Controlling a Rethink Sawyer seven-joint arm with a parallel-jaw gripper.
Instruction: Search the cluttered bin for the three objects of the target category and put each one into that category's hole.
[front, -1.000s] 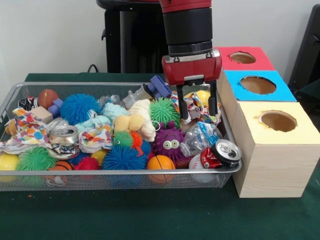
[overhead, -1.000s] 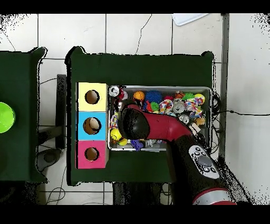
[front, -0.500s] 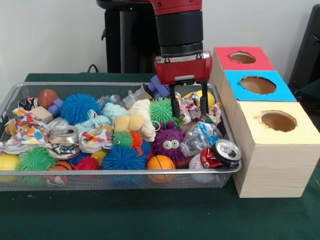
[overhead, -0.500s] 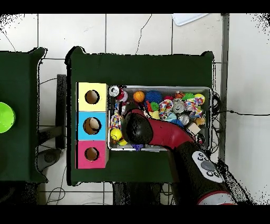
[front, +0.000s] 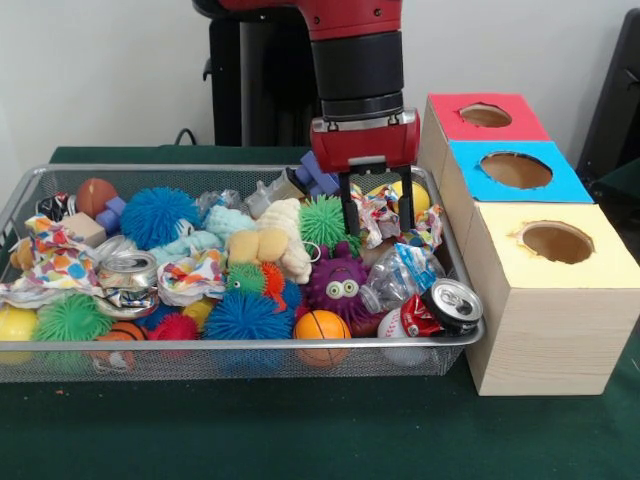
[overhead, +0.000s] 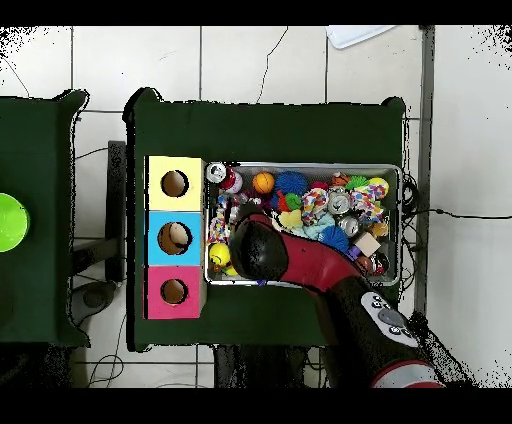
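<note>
Green cloth covers the table; white wall behind. One wire bin full of clutter, beside three boxes in a row, each with one hole: red box, blue box, yellow box. One arm comes down over the bin's right rear part. Gripper hangs with its two fingers spread apart, holding nothing, tips just above crumpled paper, between the green spiky ball and yellow ball. Counted in front view: two cans, red can at the bin's front right corner and silver can at left; two blue spiky balls; one purple spiky toy; one plastic bottle; two small basketballs. Overhead, the arm hides much of the bin.
</note>
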